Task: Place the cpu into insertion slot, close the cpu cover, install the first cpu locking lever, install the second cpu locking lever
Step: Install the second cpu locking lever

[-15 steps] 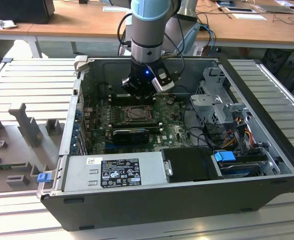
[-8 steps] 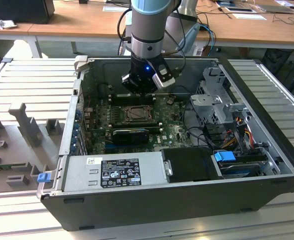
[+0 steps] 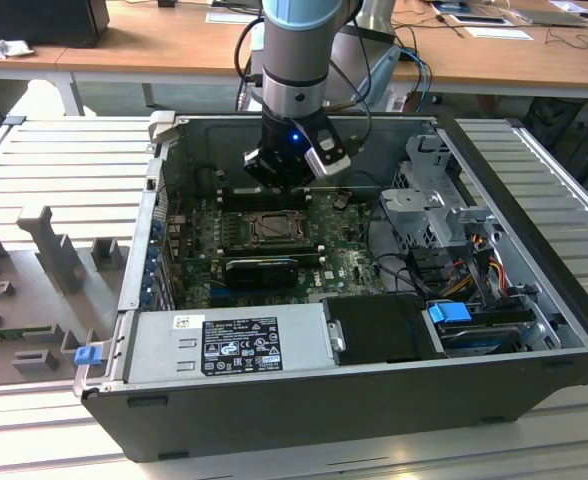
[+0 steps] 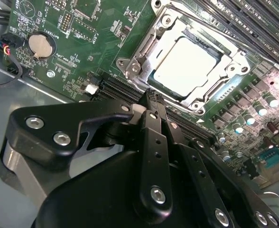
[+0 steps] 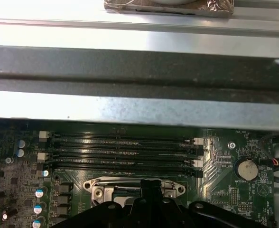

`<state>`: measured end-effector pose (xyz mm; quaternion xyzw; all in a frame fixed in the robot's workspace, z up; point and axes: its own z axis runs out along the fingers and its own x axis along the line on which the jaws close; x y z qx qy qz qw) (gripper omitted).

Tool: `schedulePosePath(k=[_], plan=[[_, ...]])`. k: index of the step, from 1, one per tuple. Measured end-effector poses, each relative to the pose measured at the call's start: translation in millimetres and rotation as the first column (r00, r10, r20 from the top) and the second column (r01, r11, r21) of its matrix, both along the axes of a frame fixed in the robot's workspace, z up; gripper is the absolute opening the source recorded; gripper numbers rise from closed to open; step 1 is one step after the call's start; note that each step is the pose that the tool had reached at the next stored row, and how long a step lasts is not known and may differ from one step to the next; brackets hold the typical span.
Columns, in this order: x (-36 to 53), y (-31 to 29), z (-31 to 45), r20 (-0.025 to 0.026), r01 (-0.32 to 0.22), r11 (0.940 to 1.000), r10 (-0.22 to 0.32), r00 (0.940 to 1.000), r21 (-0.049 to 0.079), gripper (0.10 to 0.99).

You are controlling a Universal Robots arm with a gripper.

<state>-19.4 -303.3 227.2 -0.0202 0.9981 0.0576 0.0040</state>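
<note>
Cpu [image 4: 186, 66] seated in insertion slot [image 4: 144, 47]; cpu cover [image 4: 196, 102] closed over it; gripper [image 4: 151, 102] fingers together, empty, beside its edge.

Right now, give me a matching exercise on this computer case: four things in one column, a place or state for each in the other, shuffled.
Things:
1. cpu
2. cpu cover
3. claw
4. coin battery

Places or states:
A. round and silvery, on the green board away from the socket
B. metal frame lying closed around the chip
C. pale face showing through the frame's cut-out, seated in the insertion slot
D. black fingers together, tips at the socket's edge

Pairs: 1-C, 2-B, 3-D, 4-A
</note>
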Motion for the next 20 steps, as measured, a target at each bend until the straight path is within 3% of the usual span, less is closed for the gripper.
schedulePosePath(k=[14, 16, 20], plan=[[0.0, -6.5, 0.0, 0.0000, 0.000, 1.0000, 0.000, 1.0000, 0.000, 0.106], [-0.1, -10.4, 0.0, 0.0000, 0.000, 1.0000, 0.000, 1.0000, 0.000, 0.106], [0.0, -11.0, 5.3, 0.0000, 0.000, 1.0000, 0.000, 1.0000, 0.000, 0.106]])
